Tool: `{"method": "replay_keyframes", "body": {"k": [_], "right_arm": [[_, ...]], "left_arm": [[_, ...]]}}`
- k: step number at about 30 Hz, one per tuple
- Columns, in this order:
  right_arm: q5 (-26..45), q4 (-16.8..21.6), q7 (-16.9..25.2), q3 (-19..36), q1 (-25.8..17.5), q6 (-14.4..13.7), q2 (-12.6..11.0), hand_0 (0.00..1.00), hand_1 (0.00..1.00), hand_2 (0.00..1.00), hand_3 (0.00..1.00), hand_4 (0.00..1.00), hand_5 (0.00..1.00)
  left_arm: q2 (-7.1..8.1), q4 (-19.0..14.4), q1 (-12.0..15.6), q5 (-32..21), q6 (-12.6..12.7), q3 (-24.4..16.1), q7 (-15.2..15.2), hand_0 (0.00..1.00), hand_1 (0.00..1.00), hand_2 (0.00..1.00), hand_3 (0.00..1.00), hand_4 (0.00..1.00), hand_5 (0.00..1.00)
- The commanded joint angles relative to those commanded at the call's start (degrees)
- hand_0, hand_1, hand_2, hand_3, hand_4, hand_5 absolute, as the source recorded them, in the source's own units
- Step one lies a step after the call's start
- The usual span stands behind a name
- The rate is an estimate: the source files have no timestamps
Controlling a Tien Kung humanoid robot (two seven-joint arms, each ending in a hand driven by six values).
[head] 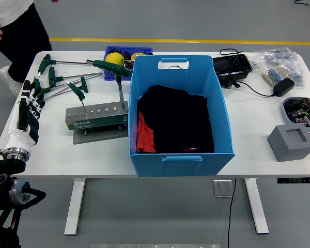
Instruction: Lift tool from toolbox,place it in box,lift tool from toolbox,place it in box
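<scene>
Left robot hand (30, 106) hanging loose, fingers spread, gripping nothing, T-handle tools (67, 82) just right of it, toolbox (97, 118) further right, blue box (181, 116) beyond

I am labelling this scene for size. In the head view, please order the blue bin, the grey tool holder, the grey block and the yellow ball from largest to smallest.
1. Blue bin
2. Grey tool holder
3. Grey block
4. Yellow ball, partly hidden and farther back, yet clearly the smallest.
</scene>
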Motion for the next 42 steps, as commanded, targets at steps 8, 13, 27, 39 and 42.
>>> {"method": "replay_keyframes", "body": {"k": [8,13,27,39,42], "right_arm": [[-0.2,0.0,0.0,0.0,-0.2,0.0,0.0,0.684,0.664,0.727,0.573,0.769,0.693],[-0.3,0.0,-0.1,0.0,-0.2,0.0,0.0,0.683,0.663,0.727,0.573,0.769,0.693],[0.3,0.0,0.0,-0.2,-0.1,-0.1,0.0,0.683,0.663,0.727,0.573,0.769,0.693],[0.6,0.0,0.1,-0.4,0.1,0.0,-0.1,0.683,0.664,0.727,0.573,0.769,0.693],[0.6,0.0,0.1,-0.3,0.1,0.1,-0.1,0.683,0.664,0.727,0.573,0.769,0.694]], "left_arm": [[0.01,0.0,0.1,0.2,0.0,0.2,0.1,0.998,0.998,0.998,0.998,0.887,0.998],[0.04,-0.1,0.1,0.5,0.0,0.3,0.1,0.998,0.998,0.998,0.998,0.887,0.998],[0.06,-0.2,0.0,0.9,0.1,0.5,0.1,0.998,0.998,0.998,0.998,0.886,0.998],[-0.28,-0.7,-0.5,4.0,0.5,0.3,0.1,0.998,0.998,0.998,0.998,0.913,0.998],[-0.36,-1.4,-0.8,7.9,1.1,0.2,-0.1,0.998,0.998,0.998,0.998,0.998,0.895]]}}
